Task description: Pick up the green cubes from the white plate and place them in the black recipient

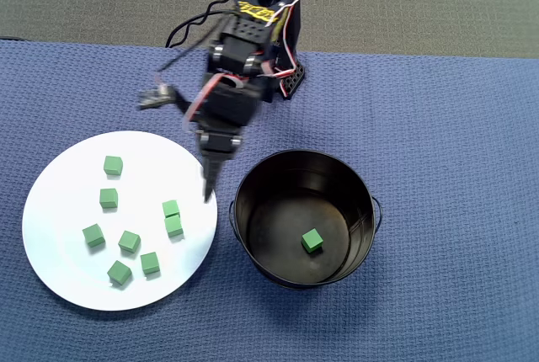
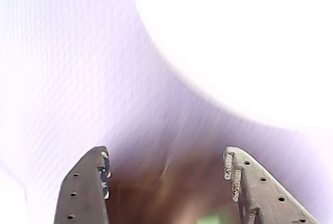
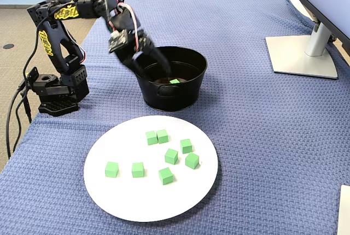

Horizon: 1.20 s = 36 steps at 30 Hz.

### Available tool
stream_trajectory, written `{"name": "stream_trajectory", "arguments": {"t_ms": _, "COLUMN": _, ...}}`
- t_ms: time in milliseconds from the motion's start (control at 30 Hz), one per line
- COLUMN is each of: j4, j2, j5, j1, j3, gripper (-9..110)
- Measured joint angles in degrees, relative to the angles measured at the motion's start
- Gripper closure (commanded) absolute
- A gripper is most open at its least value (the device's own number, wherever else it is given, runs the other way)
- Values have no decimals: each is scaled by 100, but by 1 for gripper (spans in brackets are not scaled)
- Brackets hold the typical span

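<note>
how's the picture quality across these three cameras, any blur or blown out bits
Wrist view: badly overexposed, the flat white plate a featureless white and the blue woven cloth washed pale and smeared; only the open jaws look sharp. Overhead view: evenly lit, the arm's gripper slightly motion-blurred. Fixed view: clear, mild glare on the glossy black bucket.

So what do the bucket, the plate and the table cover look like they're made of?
The black bucket looks like glossy painted metal: light reflects off its wall, and it has a rolled rim. The white plate is plain and flat; plastic or ceramic, the views cannot settle which. The blue cover is a woven cloth with a waffle-like texture. The green cubes look matte, perhaps foam or painted wood.
</note>
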Motion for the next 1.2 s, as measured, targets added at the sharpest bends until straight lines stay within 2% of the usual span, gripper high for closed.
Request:
{"name": "stream_trajectory", "arguments": {"t_ms": 200, "j4": -694, "j2": -624, "j5": -1503, "j1": 1301, "j3": 185, "gripper": 80}}
{"name": "stream_trajectory", "arguments": {"t_ms": 367, "j4": -1125, "j2": -967, "j5": -2241, "j1": 1749, "j3": 562, "gripper": 80}}
{"name": "stream_trajectory", "arguments": {"t_ms": 833, "j4": -1503, "j2": -1301, "j5": -3656, "j1": 1802, "j3": 1143, "gripper": 80}}
{"name": "stream_trajectory", "arguments": {"t_ms": 1200, "j4": -1688, "j2": -1556, "j5": -3788, "j1": 1644, "j3": 1345, "gripper": 78}}
